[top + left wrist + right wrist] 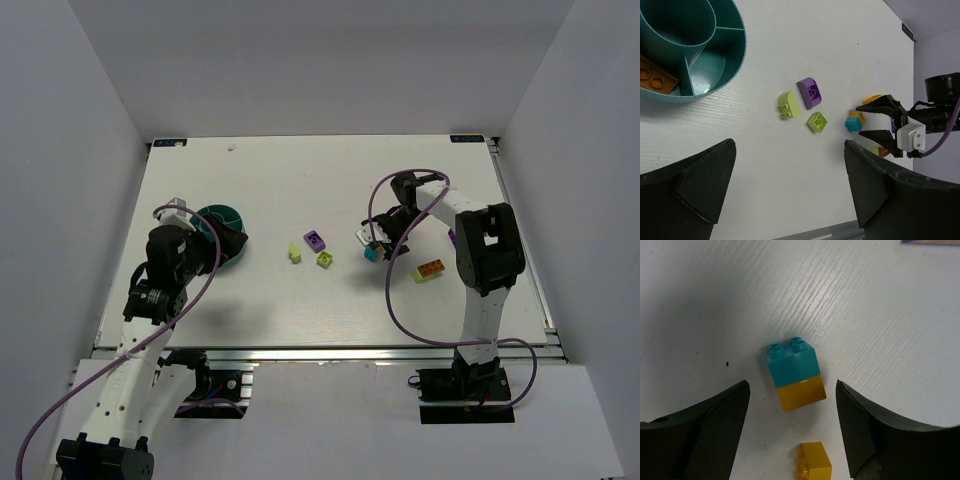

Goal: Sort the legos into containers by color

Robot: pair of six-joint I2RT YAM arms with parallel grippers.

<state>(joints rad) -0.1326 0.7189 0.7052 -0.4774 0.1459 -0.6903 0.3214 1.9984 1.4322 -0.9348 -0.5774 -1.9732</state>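
Right gripper [791,386] is straddling the cyan-on-yellow lego stack [794,376], fingers spread, not touching it. Left gripper [789,145] is hanging near the teal bowl [715,85], fingers spread wide.

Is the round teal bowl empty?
Not empty: an orange studded brick lies in an outer compartment of the round teal plastic bowl.

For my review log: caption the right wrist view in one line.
Right gripper open over the table, fingers flanking a joined cyan-and-yellow brick pair; a loose yellow brick nearby.
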